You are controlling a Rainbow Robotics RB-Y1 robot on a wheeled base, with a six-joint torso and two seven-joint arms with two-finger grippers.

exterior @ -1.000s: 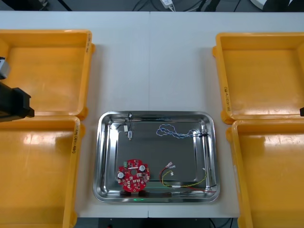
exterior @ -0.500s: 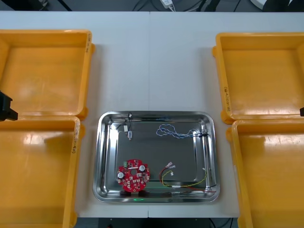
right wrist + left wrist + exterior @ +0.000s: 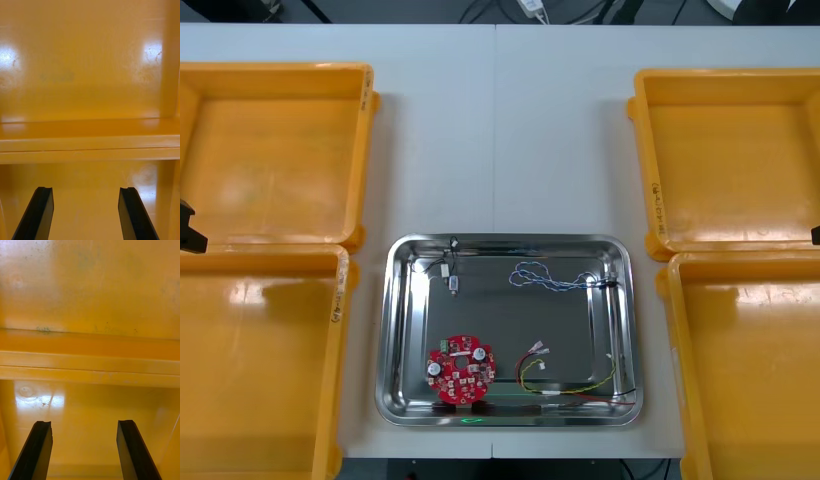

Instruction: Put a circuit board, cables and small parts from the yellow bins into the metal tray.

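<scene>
Surface [image 3: 500, 120] carries yellow bins [image 3: 270, 150], two left, two right. Metal tray [image 3: 510, 239] sits between them, near side. Left end effector [image 3: 84, 423] and right end effector [image 3: 85, 189] hang over their bins, spread, empty. Tray holds circuit board [image 3: 462, 370] near-left, red-yellow cable [image 3: 565, 385] near-right, blue-white cable [image 3: 552, 278] far-right, small metal parts [image 3: 450, 275] far-left.

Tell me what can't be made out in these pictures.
Front view: the small metal parts in the metal tray are too small to tell their kind.
Front view: print on the yellow bins' rims is too small to read.
Front view: its side edges cut off both arms; the left tool and right tool, open, hang above bin rims in their wrist views.
</scene>
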